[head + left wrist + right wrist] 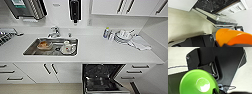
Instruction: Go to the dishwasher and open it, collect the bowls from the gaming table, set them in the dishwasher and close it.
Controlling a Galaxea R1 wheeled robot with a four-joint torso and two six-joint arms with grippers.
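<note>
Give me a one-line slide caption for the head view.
Open dishwasher below a white counter, beside a steel sink holding dishes.

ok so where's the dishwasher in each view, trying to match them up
Head view: the dishwasher sits low, right of centre, under the white counter, door down and dark racks showing.
Left wrist view: the dishwasher runs across the upper part, its lowered door edge-on above the orange bowl.
Right wrist view: not in it; a green bowl sits close to the camera.
Shared landmark: the white drawer fronts beside the dishwasher.
</note>
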